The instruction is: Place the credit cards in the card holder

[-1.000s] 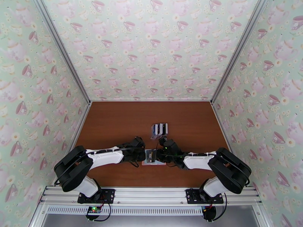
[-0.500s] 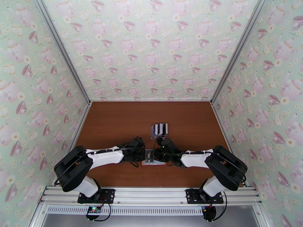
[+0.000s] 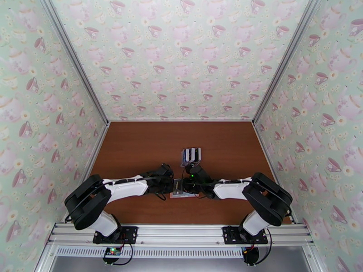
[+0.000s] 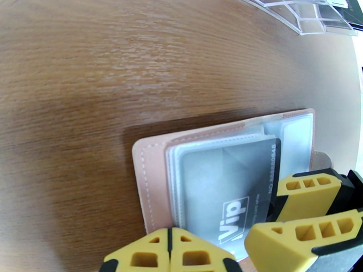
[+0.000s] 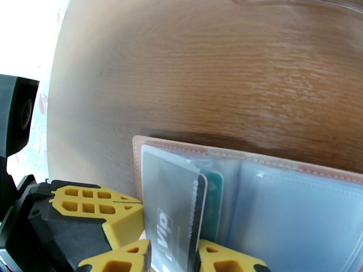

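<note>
**We feed a grey card into the open pink holder**

On the brown wooden surface we meet both arms near its front edge. The clear slotted plastic rack stands just behind them. The dusty-pink folding card holder lies open and flat. Our left gripper is clenched at its near edge; we cannot tell whether it pinches the cover or only presses on it. Our right gripper is grasping the grey plastic credit card marked Vip, which looks partly inside a clear sleeve. To do this well, we judge we should steady the holder, level the card with the sleeve mouth and push slowly, so that no corner snags.
</note>
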Robot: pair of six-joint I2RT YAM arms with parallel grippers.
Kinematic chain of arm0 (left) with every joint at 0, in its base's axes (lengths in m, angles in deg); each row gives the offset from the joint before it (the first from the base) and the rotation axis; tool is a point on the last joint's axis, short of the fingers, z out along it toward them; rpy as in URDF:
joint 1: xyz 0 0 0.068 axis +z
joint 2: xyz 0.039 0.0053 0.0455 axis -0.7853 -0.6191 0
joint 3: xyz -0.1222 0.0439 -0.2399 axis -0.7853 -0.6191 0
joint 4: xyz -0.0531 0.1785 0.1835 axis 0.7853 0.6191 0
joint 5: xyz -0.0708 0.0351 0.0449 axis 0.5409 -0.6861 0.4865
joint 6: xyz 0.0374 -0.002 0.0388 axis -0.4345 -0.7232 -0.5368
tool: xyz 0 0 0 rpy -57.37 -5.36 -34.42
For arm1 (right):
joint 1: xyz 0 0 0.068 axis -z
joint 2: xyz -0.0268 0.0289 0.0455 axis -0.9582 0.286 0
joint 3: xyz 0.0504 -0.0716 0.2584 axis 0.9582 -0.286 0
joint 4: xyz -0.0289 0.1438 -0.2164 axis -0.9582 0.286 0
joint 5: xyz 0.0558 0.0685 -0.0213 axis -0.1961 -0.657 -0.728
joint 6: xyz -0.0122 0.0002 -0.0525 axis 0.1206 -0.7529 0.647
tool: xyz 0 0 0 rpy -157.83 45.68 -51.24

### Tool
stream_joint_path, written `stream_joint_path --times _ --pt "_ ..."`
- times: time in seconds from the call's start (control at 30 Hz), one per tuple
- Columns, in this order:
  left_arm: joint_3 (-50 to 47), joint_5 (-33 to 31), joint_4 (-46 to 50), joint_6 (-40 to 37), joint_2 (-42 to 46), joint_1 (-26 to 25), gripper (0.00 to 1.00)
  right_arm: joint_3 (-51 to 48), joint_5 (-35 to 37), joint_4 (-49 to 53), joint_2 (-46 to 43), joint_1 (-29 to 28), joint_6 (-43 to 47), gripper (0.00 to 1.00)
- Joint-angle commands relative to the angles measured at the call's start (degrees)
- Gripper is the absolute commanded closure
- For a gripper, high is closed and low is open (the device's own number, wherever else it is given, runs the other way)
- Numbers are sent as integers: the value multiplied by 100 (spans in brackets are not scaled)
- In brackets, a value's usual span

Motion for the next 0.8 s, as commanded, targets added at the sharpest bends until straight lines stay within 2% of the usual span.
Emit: stream_joint_path --times 0.0,0.37,0.77 --pt "3 -61 346 -66 -105 -26 100 178 -17 98 54 -147 140 70" --pt "458 -117 725 -377 -34 80 99 243 496 1020 -514 -140 432 63" --pt "863 -170 1022 -535 46 77 91 272 525 1165 -580 -139 496 63"
